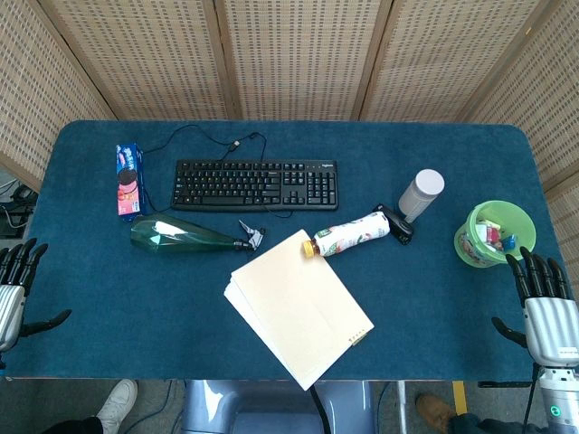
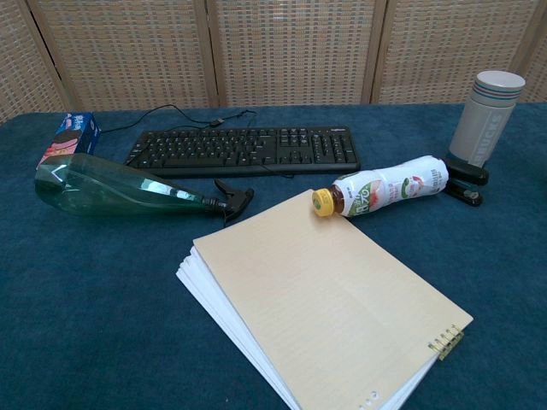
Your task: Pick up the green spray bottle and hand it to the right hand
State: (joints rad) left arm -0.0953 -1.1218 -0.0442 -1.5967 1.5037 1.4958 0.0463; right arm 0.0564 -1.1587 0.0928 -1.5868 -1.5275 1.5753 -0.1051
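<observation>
Head view shows the green spray bottle [image 1: 185, 234] lying on its side on the blue tabletop [image 1: 136, 298], just near of the keyboard [image 1: 255, 183]. Its long axis runs left to right, wide base to the left by the cookie packet [image 1: 128, 180], black nozzle [image 1: 251, 237] pointing right toward the notebook [image 1: 297, 305]. The left robot hand [image 1: 16, 285] sits at the near left edge, fingers spread, holding nothing. The right robot hand [image 1: 543, 298] sits at the near right edge by the green bowl [image 1: 495, 232], also spread and empty.
</observation>
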